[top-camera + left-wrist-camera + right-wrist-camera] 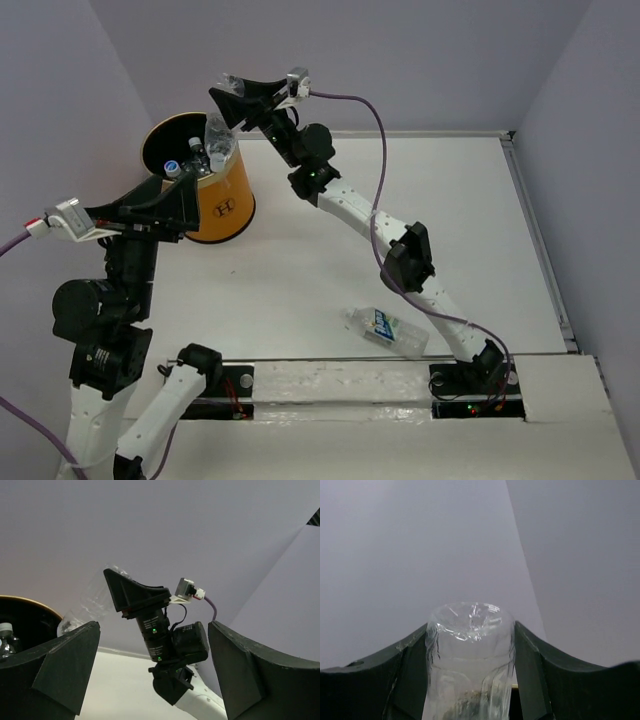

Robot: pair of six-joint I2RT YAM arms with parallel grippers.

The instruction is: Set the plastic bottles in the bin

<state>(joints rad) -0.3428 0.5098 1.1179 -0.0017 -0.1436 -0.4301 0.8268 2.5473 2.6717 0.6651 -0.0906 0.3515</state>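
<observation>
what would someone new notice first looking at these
The right gripper, high over the table's far left corner, clamps a clear crinkled bottle above the orange bin, which already holds other bottles. The left gripper gapes open at the bin's near side. One labelled bottle lies alone near the table's front edge.

A white table (300,275) lies flat and matte — a thin grey rail (540,240) runs along its right side; pale lilac walls (420,60) rise behind and beside it.
</observation>
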